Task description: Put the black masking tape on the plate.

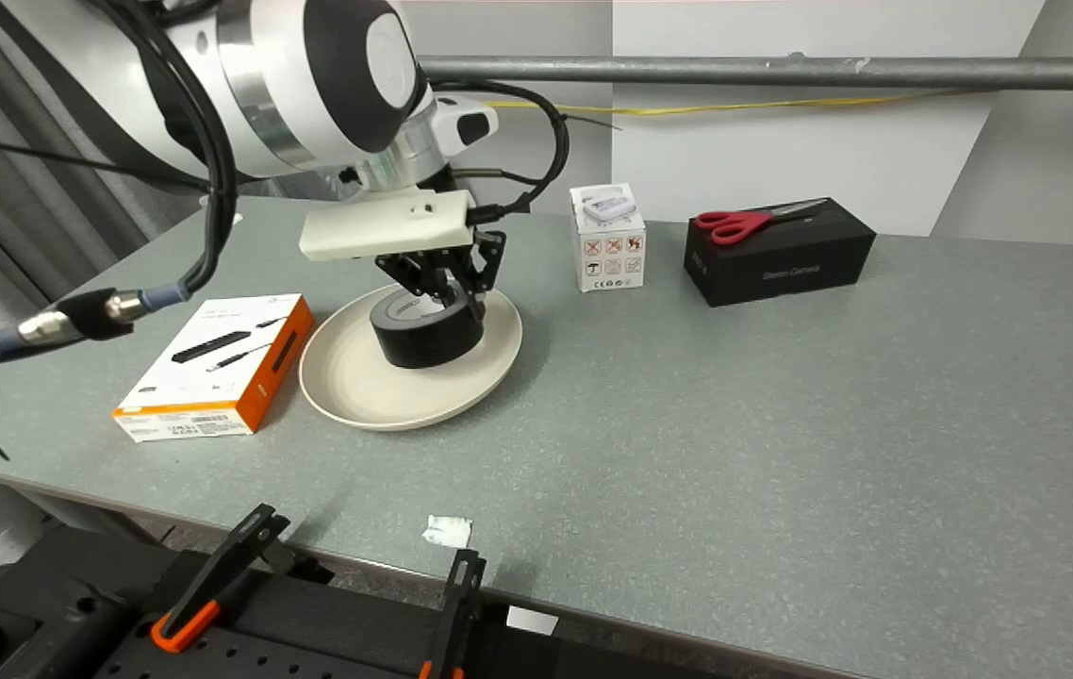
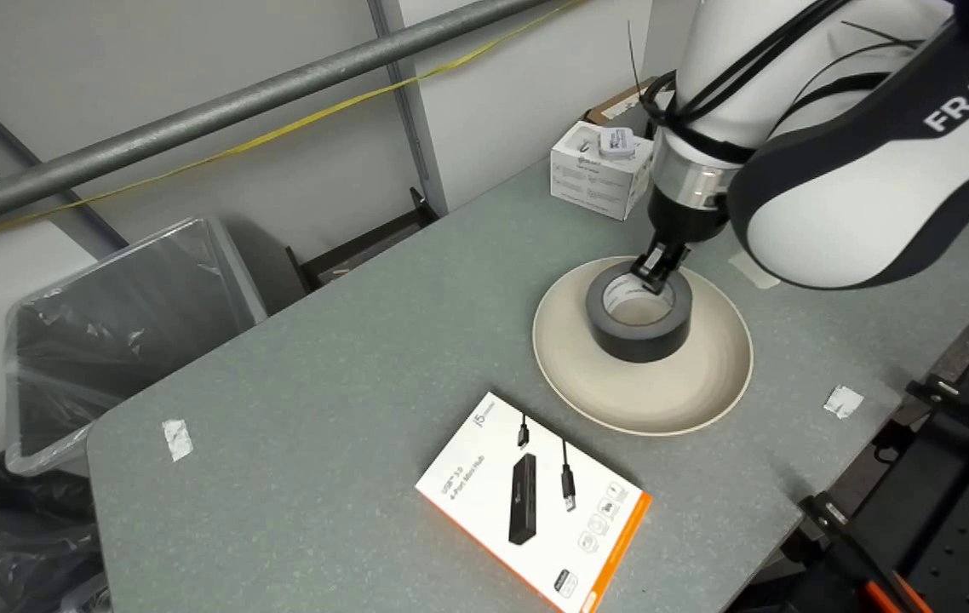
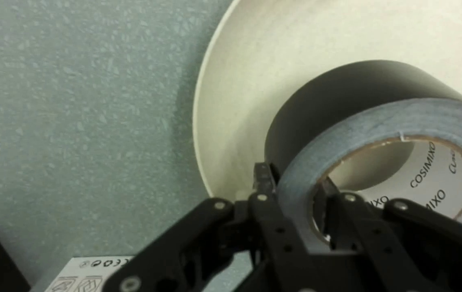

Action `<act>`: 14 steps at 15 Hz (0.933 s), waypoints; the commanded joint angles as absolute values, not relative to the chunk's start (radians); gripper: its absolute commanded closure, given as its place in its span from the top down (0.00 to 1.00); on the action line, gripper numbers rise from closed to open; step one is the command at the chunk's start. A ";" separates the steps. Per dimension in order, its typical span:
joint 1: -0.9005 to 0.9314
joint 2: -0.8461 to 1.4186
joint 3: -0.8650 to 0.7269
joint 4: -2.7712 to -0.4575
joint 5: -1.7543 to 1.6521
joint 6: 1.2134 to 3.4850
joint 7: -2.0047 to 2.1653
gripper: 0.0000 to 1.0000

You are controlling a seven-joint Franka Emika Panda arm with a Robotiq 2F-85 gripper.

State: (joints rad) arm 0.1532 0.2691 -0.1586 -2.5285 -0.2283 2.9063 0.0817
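The black masking tape (image 1: 428, 344) is a thick black ring with a pale inner core. It is inside the outline of the cream plate (image 1: 348, 389) in both exterior views (image 2: 638, 346) (image 2: 646, 404). My gripper (image 1: 466, 300) comes down from above with its fingers on either side of the tape's wall. In the wrist view, the gripper (image 3: 296, 186) is shut on the tape (image 3: 324, 105), one finger outside the ring and one in its hollow. The plate (image 3: 231, 101) shows behind it. I cannot tell whether the tape's underside touches the plate.
An orange-edged white box (image 1: 216, 349) lies beside the plate. A small white box (image 1: 609, 245) stands at the back. A long black box (image 1: 782, 269) bears red scissors (image 1: 734, 224). A grey pipe (image 1: 772, 71) runs along the wall. A bin (image 2: 135, 315) stands past the table's end.
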 commanded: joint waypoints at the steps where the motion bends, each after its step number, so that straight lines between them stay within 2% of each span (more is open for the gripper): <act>1: 0.187 0.293 -0.212 -2.508 -0.304 2.926 0.178 0.25; 2: 0.191 0.295 -0.218 -2.506 -0.310 2.921 0.189 0.51; 4: 0.200 0.300 -0.225 -2.500 -0.319 2.916 0.208 0.59; 9: 0.205 0.296 -0.221 -2.492 -0.316 2.908 0.221 0.97; 10: 0.203 0.294 -0.219 -2.491 -0.312 2.907 0.220 1.00; 14: 0.197 0.291 -0.209 -2.484 -0.300 2.897 0.214 1.00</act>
State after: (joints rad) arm 0.1854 0.2908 -0.2028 -2.4996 -0.2802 2.9074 0.1785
